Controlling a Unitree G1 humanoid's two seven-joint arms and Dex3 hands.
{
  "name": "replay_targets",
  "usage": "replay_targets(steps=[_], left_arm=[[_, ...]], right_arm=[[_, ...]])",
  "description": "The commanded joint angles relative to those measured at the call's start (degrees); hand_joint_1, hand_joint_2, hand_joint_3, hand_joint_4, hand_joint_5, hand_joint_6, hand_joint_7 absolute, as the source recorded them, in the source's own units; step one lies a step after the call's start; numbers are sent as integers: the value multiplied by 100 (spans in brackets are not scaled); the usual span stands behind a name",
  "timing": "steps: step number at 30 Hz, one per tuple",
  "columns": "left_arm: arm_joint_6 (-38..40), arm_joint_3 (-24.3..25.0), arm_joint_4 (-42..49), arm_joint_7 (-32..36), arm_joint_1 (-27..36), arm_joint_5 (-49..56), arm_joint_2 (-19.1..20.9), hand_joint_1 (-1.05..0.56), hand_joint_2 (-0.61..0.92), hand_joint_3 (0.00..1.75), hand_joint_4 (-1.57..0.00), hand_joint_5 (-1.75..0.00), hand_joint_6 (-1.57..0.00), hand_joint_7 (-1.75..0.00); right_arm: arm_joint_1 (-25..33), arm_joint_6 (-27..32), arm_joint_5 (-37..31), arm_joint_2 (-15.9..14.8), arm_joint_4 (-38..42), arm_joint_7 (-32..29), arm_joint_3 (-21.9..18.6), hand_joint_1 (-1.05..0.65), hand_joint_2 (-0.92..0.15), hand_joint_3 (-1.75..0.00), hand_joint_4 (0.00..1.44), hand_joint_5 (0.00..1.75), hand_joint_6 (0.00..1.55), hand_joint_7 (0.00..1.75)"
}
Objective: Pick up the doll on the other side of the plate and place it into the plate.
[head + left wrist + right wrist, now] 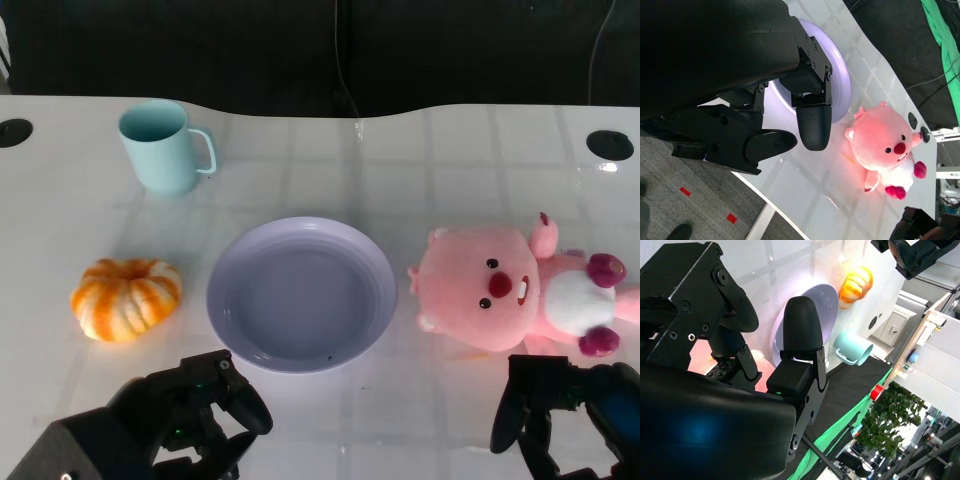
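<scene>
Facing doll point(885, 150), uncovered, left wrist.

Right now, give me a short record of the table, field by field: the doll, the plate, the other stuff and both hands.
doll: pink plush, lying to the right of the plate, not held
plate: lavender, holds nothing
cup: light blue mug, upright, beyond the plate to the left
pumpkin: orange-and-white, left of the plate
left hand: near the plate's front edge, holds nothing
right hand: just in front of the doll, holds nothing
</scene>
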Motion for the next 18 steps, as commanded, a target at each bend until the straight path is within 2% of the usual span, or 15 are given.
replay_targets(steps=[1, 18], left_arm=[[47, 66, -30, -50, -23, -36, 76, -12, 92, 52, -60, -158, -57, -140], [116, 114, 29, -81, -131, -120, 89, -14, 92, 53, -59, -160, -55, -143]], right_arm=[[-34, 84, 44, -114, -55, 51, -46, 18, -26, -154, 87, 175, 84, 135], [-130, 248, 48, -121, -68, 107, -46, 17, -27, -151, 85, 173, 82, 137]])
